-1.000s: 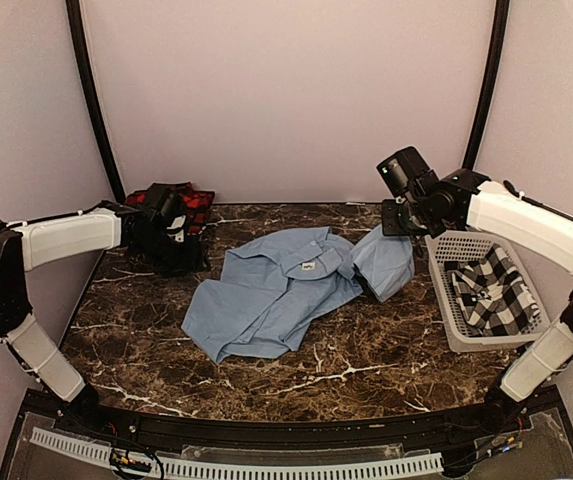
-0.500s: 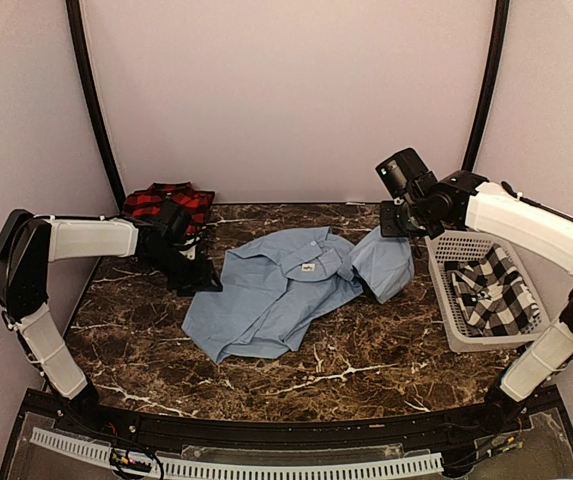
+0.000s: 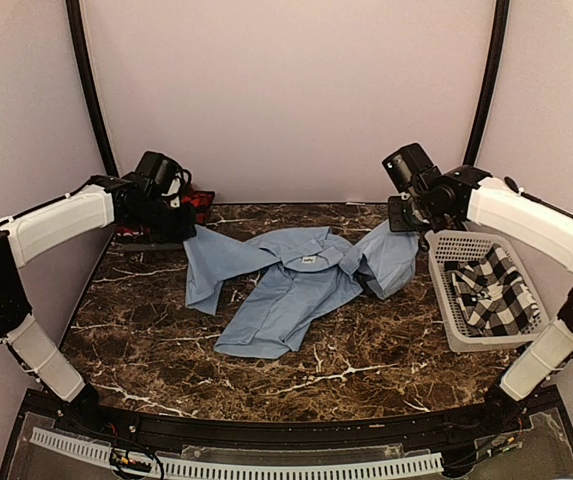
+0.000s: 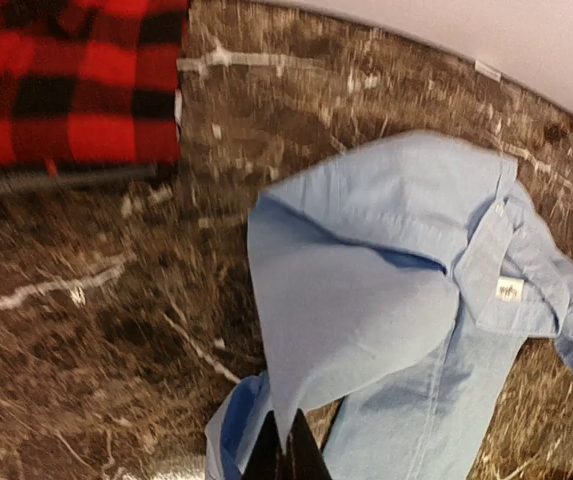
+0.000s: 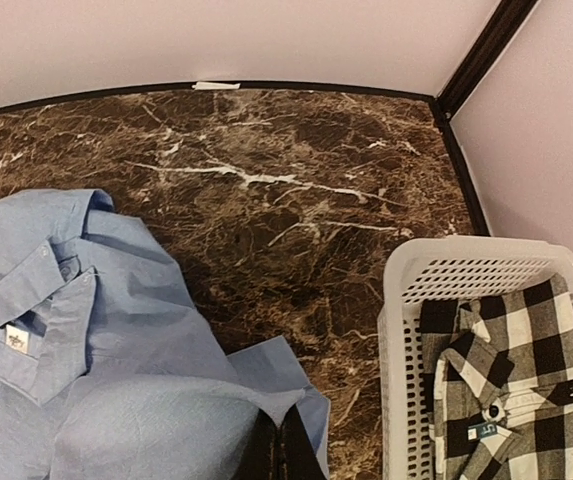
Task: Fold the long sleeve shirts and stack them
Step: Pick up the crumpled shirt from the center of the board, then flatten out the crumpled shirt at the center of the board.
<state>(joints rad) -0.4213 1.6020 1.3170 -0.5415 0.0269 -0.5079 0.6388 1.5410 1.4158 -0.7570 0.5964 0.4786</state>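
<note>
A light blue shirt (image 3: 296, 280) lies spread across the middle of the dark marble table, collar and label up. My left gripper (image 3: 188, 228) is shut on its left edge and holds that cloth lifted; in the left wrist view the fabric (image 4: 366, 300) tapers down into the shut left gripper (image 4: 288, 462). My right gripper (image 3: 402, 222) is shut on the shirt's right part, raised near the basket, and the cloth (image 5: 156, 420) runs into the shut right gripper (image 5: 281, 455). A red-and-black plaid shirt (image 4: 66, 80) lies folded at the back left. A black-and-white checked shirt (image 3: 491, 290) lies in the basket.
A white plastic lattice basket (image 3: 444, 312) stands at the table's right side, close to my right arm. Pale walls with black corner posts (image 3: 486, 85) enclose the table on the left, back and right. The arm bases sit at the near edge.
My left gripper went from open near the shirt's left edge to shut on it, then lifted the cloth up and back toward the plaid shirt. The right gripper barely moved.
</note>
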